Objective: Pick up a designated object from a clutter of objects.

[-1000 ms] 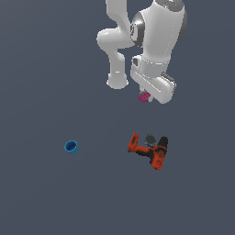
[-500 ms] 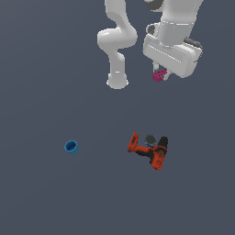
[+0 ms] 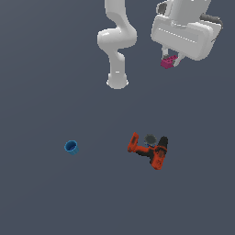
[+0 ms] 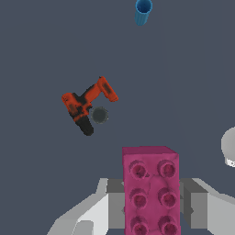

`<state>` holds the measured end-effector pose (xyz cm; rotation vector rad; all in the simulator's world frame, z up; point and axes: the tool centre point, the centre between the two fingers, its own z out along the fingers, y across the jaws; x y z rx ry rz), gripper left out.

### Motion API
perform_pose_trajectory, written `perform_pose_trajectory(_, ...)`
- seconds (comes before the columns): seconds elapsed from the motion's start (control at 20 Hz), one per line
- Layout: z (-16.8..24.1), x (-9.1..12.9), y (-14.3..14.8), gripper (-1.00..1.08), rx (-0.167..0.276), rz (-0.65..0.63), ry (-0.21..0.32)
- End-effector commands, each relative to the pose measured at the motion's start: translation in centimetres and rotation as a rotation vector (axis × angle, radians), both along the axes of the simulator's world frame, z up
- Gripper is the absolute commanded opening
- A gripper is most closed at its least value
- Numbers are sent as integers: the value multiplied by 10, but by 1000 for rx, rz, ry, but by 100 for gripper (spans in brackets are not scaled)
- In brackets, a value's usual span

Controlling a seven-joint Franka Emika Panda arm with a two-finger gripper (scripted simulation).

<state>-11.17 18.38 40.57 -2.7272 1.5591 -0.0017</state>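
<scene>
My gripper is shut on the magenta-pink studded brick and holds it high above the floor, at the upper right of the exterior view. In the wrist view the brick sits between my two grey fingers, studs facing the camera. The orange-and-black power drill lies on the floor far below; it also shows in the wrist view. The small blue cup stands on the floor at the exterior view's left; it also shows in the wrist view.
The arm's white base stands on the dark grey floor behind the drill and cup. A white rounded part of the arm shows at the edge of the wrist view.
My gripper has risen and moved toward the exterior view's right with the pink brick held in it. The drill and the cup have not moved.
</scene>
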Motion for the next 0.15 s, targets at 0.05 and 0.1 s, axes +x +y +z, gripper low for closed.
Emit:
perform_pose_trajectory(0.05,6,-1,3,-100,0,0,1)
perform_pose_trajectory(0.1,6,-1,3,-100,0,0,1)
